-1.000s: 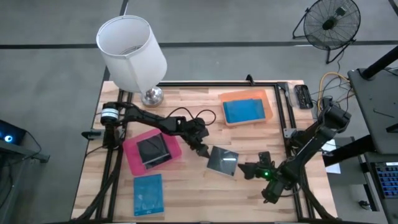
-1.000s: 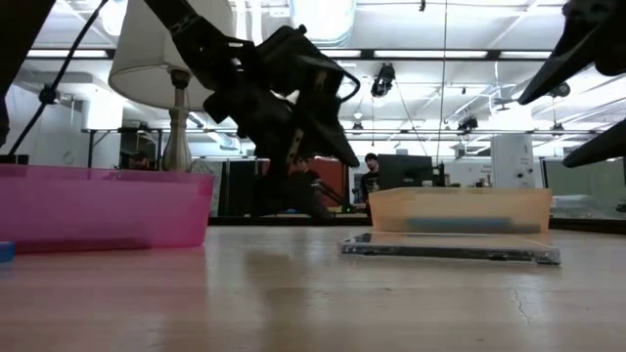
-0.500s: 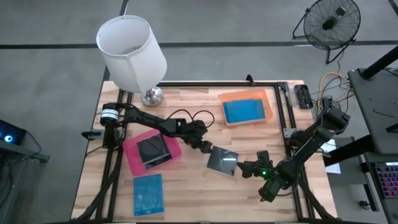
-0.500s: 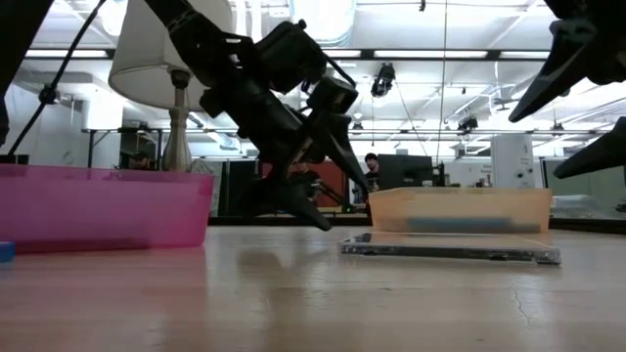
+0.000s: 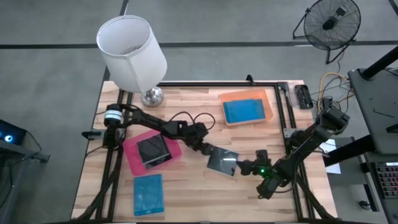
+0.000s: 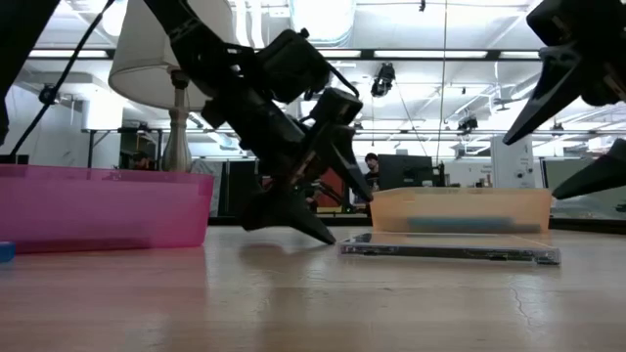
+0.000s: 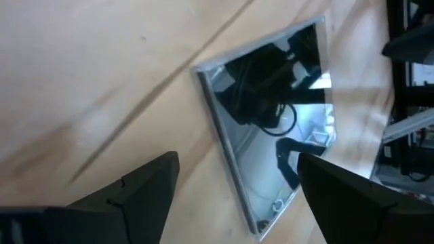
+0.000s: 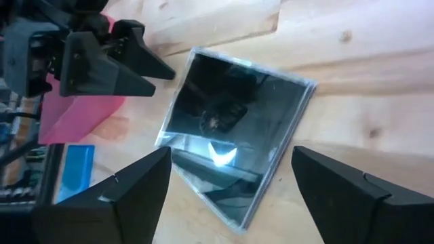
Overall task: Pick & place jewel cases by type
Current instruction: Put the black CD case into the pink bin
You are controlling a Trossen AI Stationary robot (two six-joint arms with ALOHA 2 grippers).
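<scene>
A dark jewel case (image 5: 222, 160) lies flat on the wooden table, right of the middle; it shows as a glossy square in the left wrist view (image 7: 271, 135) and the right wrist view (image 8: 237, 149). My left gripper (image 5: 206, 149) stands open at its left corner, low over the table (image 6: 344, 217), one finger on either side of that corner (image 7: 237, 163). My right gripper (image 5: 245, 167) is open at the case's right side, above it (image 8: 230, 159). Another dark case (image 5: 151, 149) lies in the pink tray (image 5: 132, 158). A blue case (image 5: 242, 111) lies in the orange tray (image 5: 267, 99). One more blue case (image 5: 148, 194) lies on the table at the near left.
A white lamp (image 5: 132, 53) stands at the far left, its metal foot (image 5: 151, 96) on the table. A black frame rail (image 5: 289, 112) runs along the right edge, with a small black device (image 5: 303, 96) beyond it. Bare wood lies along the near edge between the blue case and my right arm.
My left gripper has come down toward the table and toward the dark case's left corner, rolling about its own axis as it went; it stays open. The case has not moved.
</scene>
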